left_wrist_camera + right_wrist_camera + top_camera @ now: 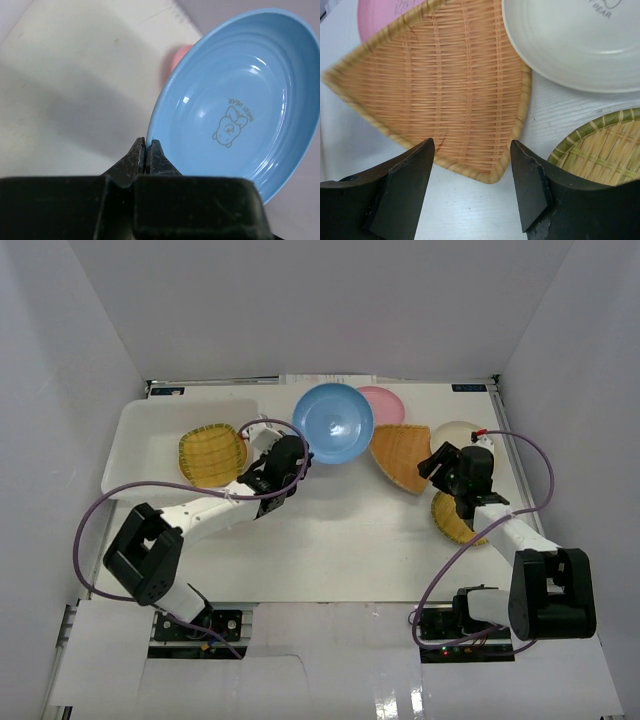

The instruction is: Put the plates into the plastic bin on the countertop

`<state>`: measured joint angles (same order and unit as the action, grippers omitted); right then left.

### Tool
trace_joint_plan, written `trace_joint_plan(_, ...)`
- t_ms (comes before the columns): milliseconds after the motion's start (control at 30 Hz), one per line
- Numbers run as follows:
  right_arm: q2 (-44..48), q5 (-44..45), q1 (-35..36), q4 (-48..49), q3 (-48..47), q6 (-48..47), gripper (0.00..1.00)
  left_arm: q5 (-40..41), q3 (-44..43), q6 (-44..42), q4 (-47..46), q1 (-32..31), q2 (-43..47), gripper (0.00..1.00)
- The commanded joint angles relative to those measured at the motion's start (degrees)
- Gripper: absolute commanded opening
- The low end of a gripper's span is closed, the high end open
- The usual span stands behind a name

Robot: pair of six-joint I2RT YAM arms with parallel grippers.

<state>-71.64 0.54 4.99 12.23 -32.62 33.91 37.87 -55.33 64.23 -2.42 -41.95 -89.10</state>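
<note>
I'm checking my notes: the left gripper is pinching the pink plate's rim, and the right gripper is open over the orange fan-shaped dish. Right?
No: the left wrist view shows the left gripper pinching the rim of the blue plate. The rest holds.

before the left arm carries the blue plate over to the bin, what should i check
1. The left claw is shut on the rim of the blue plate: ok.
2. Grip firm enough for the carry, with only the rim edge pinched and the plate tilted: cannot tell.
3. Bare floor in the plastic bin beside the yellow woven dish: ok.
4. The right claw is open, empty, over the fan-shaped dish, away from the bin: ok.
5. The pink plate is free of the blue plate: cannot tell, they overlap in the top view.
</note>
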Motion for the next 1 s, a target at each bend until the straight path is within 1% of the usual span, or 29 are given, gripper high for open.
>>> trace_joint_plan(0,-1.0,2.2,0.0,1.0,0.3,0.4,0.69,0.2,-2.9,-5.7,-8.8,-0.5,5.7,0.0)
trace_joint_plan(200,-3.9,-0.4,0.0,3.1,1.7,2.8,0.68,-5.0,-6.5,-8.8,-9.6,-0.5,6.2,0.0)
trace_joint_plan(267,-4.0,-2.3,-0.1,4.2,2.3,3.4,0.68,-4.5,-7.8,-10.4,-8.3,-0.4,7.7,0.0)
trace_joint_plan(300,-4.2,-2.5,0.0,4.4,2.3,3.4,0.68,-2.6,-8.1,-14.2,-6.8,-0.1,9.7,0.0)
trace_joint_plan(367,-5.3,-4.9,0.0,4.8,1.5,3.6,0.68,0.7,-8.6,-17.6,-4.5,1.6,11.9,0.0)
trace_joint_plan(400,-5.9,-5.7,0.0,4.9,1.2,3.9,0.68,0.4,-8.2,-18.0,-1.1,3.4,13.3,0.0)
trace_joint_plan(433,-6.4,-6.5,0.0,5.2,1.2,4.5,0.68,-1.8,-7.7,-17.9,0.1,5.7,16.2,0.0)
trace_joint_plan(467,-7.5,-8.1,0.0,5.7,1.3,5.7,0.68,-3.9,-6.0,-17.7,1.4,11.1,17.6,0.0)
trace_joint_plan(500,-8.2,-9.1,0.1,7.2,1.6,6.5,0.68,-7.8,-5.3,-16.6,5.9,14.1,18.8,0.0)
trace_joint_plan(567,-9.4,-10.7,0.1,8.0,1.8,7.7,0.68,-12.7,-4.2,-16.5,9.8,20.4,22.0,0.0)
trace_joint_plan(600,-10.2,-10.9,0.2,8.9,2.2,8.9,0.68,-16.0,-3.0,-16.9,12.6,25.6,22.9,0.0)
trace_joint_plan(633,-10.6,-11.2,0.2,9.0,2.3,9.2,0.68,-17.2,-2.7,-17.5,14.1,27.7,23.6,0.0)
trace_joint_plan(667,-11.2,-11.1,0.2,9.0,2.3,9.7,0.67,-18.3,-2.3,-17.7,15.8,31.4,24.8,0.0)
trace_joint_plan(700,-11.3,-11.0,0.2,9.4,2.7,10.6,0.67,-19.5,-1.4,-18.1,17.8,32.9,25.1,0.0)
trace_joint_plan(767,-11.6,-12.1,0.2,11.1,3.8,12.0,0.66,-21.3,0.2,-19.0,18.8,36.1,25.8,0.0)
trace_joint_plan(833,-12.0,-13.0,0.3,12.2,4.2,13.7,0.66,-21.4,2.7,-19.3,20.3,38.0,25.9,0.0)
trace_joint_plan(967,-12.6,-15.1,0.6,14.4,5.3,16.0,0.66,-22.3,6.7,-19.5,21.1,44.7,23.9,0.0)
